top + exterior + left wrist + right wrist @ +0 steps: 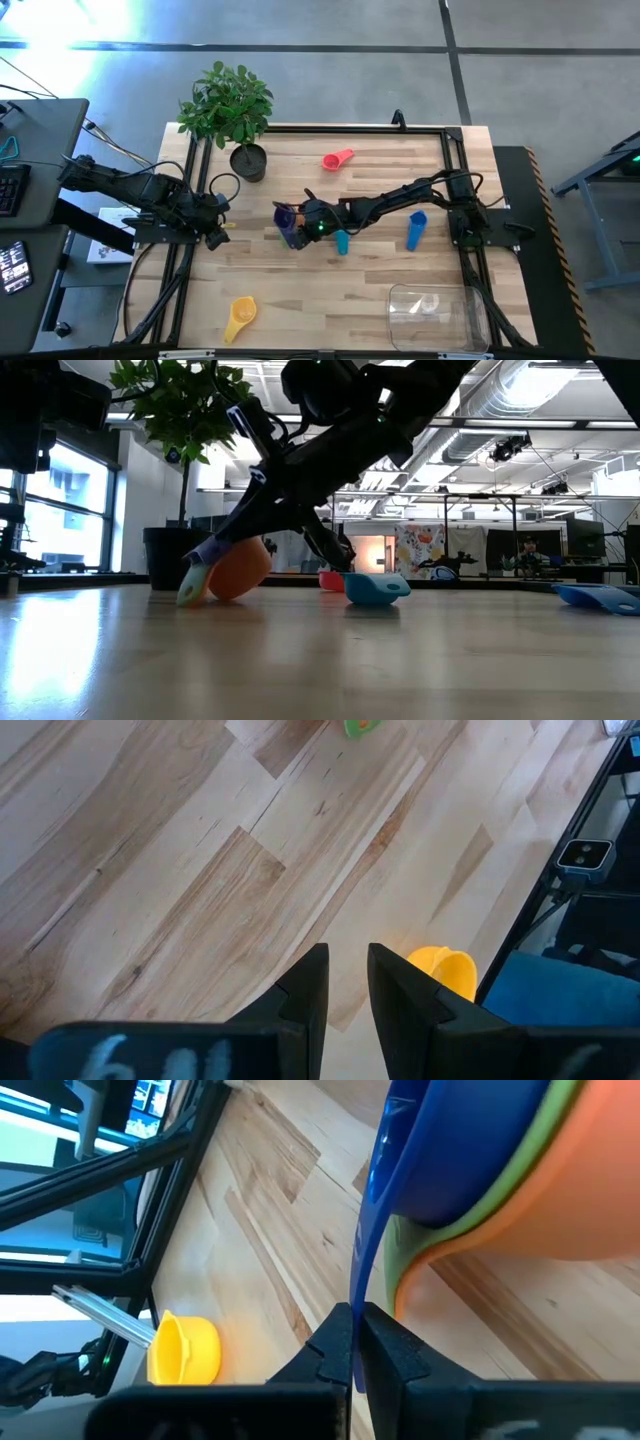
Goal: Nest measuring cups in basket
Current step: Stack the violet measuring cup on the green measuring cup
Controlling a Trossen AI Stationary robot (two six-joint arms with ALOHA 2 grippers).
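The right gripper [296, 229] pinched the nested cups [288, 221] by a handle at bench center; the basket [437, 310] lay toward five o'clock. The left gripper [215, 232] waited, nearly closed.

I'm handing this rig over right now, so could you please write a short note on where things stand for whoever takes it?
Right gripper: shut on the cup stack (blue, green, orange nested), mid-table, tilted, orange touching the wood.
Left gripper: waiting at the table's left edge, fingers nearly together, holding nothing.
Basket: near right corner; no coloured cups visible inside.
Loose cups: pink far side, teal beside the stack, blue right of centre, yellow near left.
Done: three cups nested.
Left: add the loose four and get the set into the basket.
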